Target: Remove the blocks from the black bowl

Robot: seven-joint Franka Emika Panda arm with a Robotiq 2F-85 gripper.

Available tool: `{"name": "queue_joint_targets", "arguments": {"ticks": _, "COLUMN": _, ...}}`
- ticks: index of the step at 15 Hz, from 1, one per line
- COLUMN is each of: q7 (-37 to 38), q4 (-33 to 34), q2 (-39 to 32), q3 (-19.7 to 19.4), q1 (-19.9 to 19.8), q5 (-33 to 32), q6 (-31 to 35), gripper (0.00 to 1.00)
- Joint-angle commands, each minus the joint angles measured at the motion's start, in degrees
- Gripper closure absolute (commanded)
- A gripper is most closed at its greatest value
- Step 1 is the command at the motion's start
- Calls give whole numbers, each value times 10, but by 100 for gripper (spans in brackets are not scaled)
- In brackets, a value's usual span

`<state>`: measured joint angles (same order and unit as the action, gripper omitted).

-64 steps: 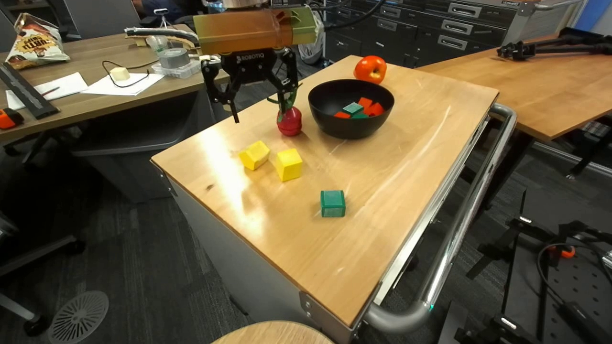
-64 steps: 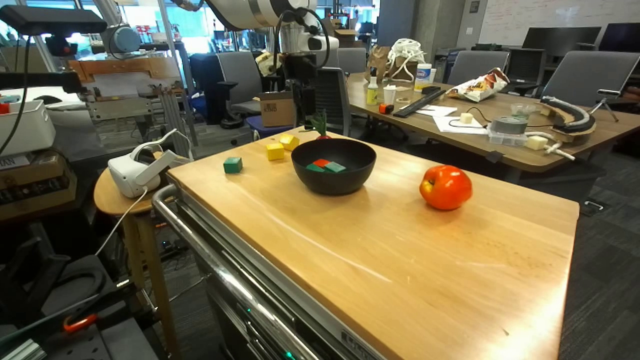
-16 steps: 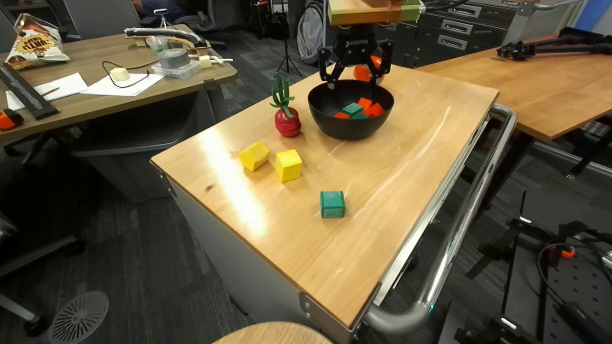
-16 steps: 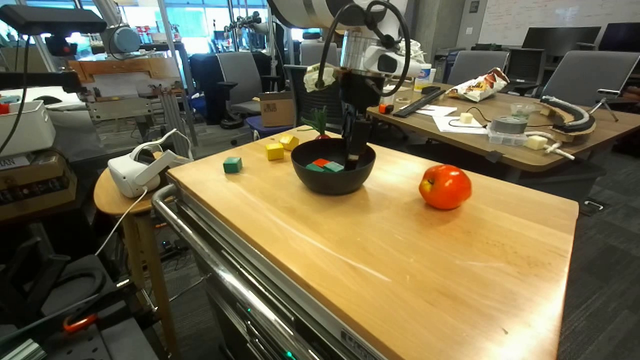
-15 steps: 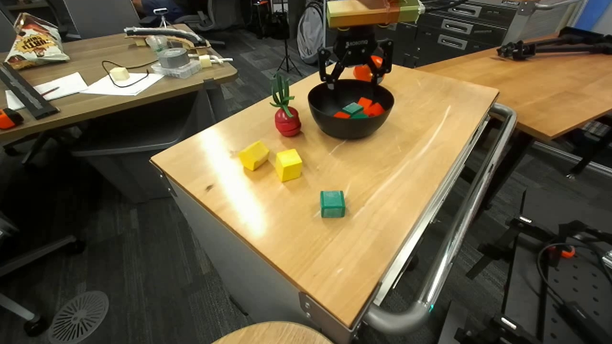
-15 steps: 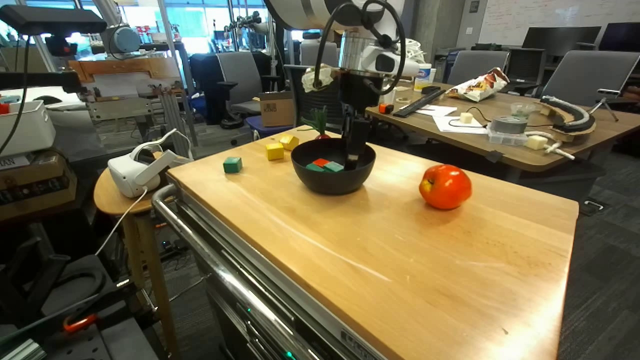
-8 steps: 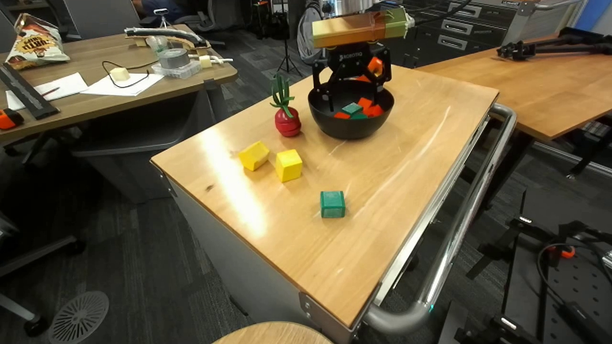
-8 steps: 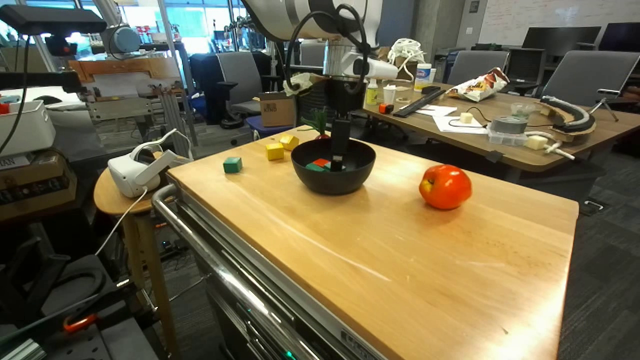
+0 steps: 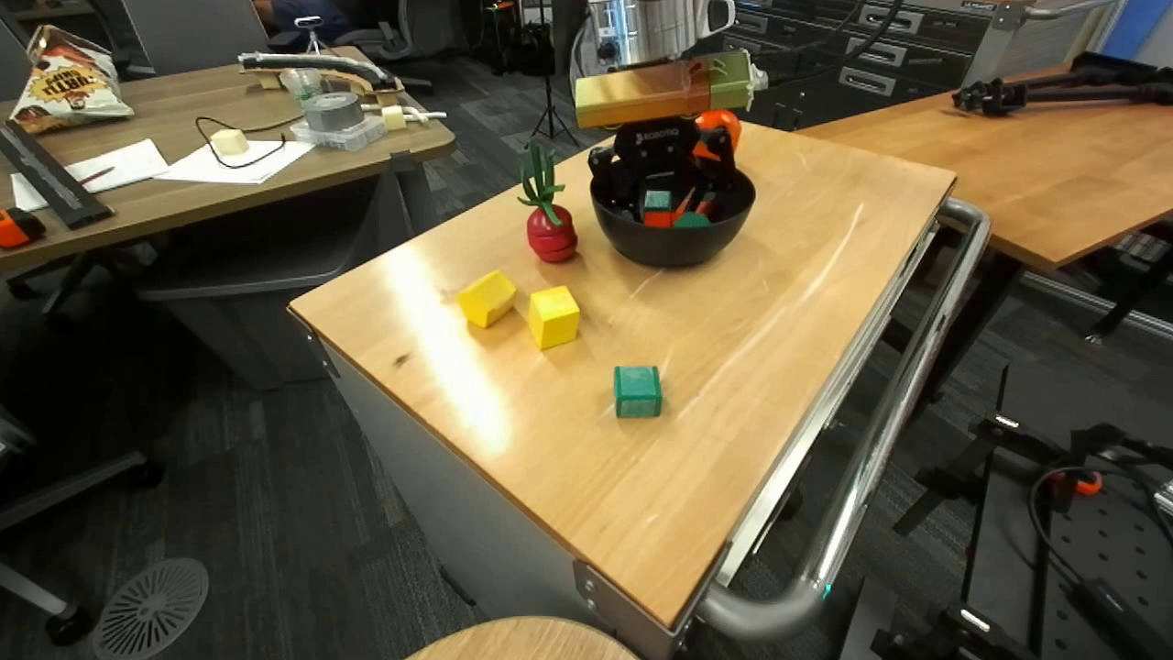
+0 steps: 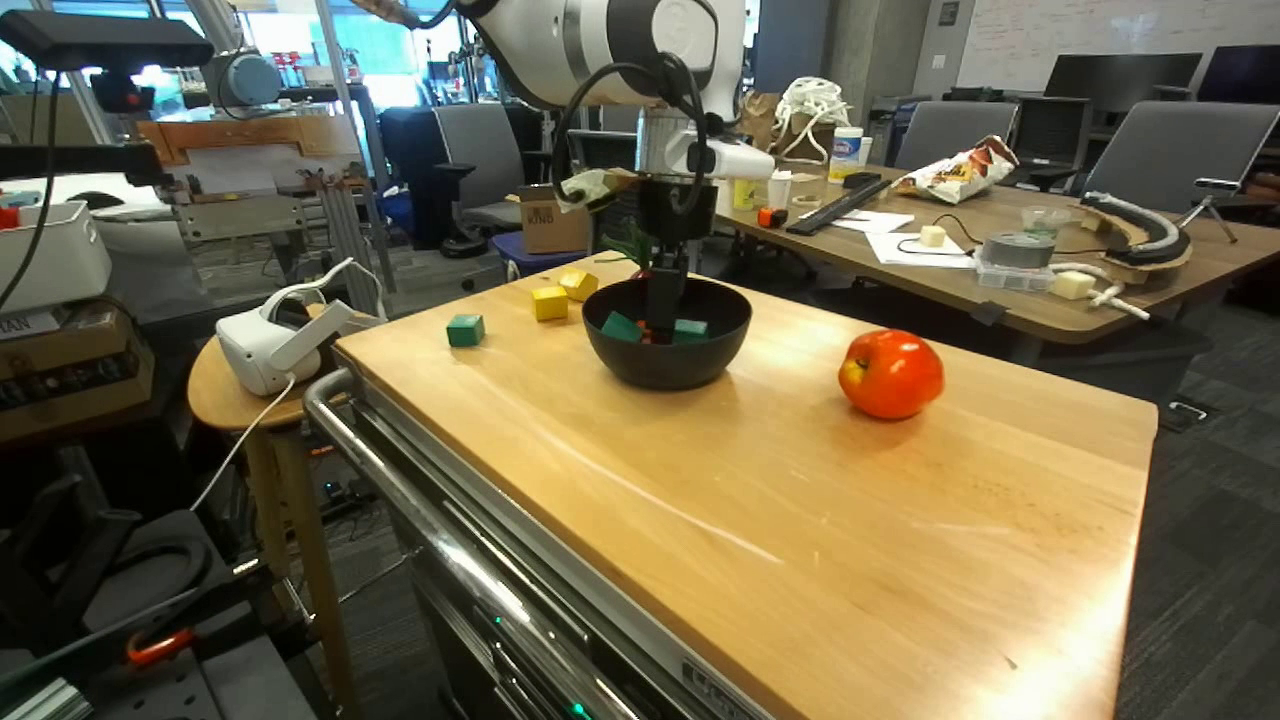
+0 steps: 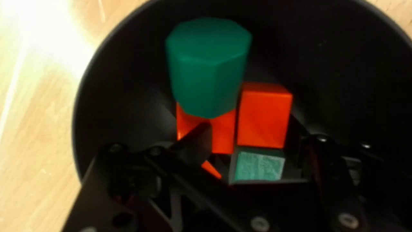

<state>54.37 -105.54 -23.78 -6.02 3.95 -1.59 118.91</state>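
- Down inside the black bowl [image 9: 674, 246] with the gripper [image 11: 254, 131], in both exterior views.
- Parted at the fingers [image 11: 194, 143], unclenched.
- With an orange-red block [image 11: 264, 119] between the fingers in the wrist view, and a pale-faced green block [image 11: 259, 166] just below it there.
- With a second orange-red block [image 11: 223, 133] just beside the first, partly hidden behind one finger; unclear as to contact.
- With a dark green block [image 11: 207, 71] ahead of the fingers, partly covering the second orange-red block in that view.
- With a yellow block [image 9: 487, 299], a second yellow block [image 9: 553, 317] just beside it and a small green block [image 9: 637, 392] on the desk [image 9: 568, 458], well apart from the gripper.
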Motion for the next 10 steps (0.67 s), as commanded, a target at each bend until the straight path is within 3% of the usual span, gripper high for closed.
{"name": "queue_joint_targets", "arguments": {"ticks": 1, "q7": 21, "q4": 1, "q2": -20, "q3": -6, "q1": 2, "q5": -13, "q6": 38, "gripper": 74}}
{"name": "queue_joint_targets", "arguments": {"ticks": 3, "q7": 24, "q4": -1, "q2": -18, "q3": -6, "q1": 3, "q5": -15, "q6": 54, "gripper": 89}}
{"name": "queue_joint_targets", "arguments": {"ticks": 10, "q7": 15, "q4": -17, "q2": 6, "q3": -11, "q1": 0, "q5": -14, "q6": 97, "gripper": 89}}
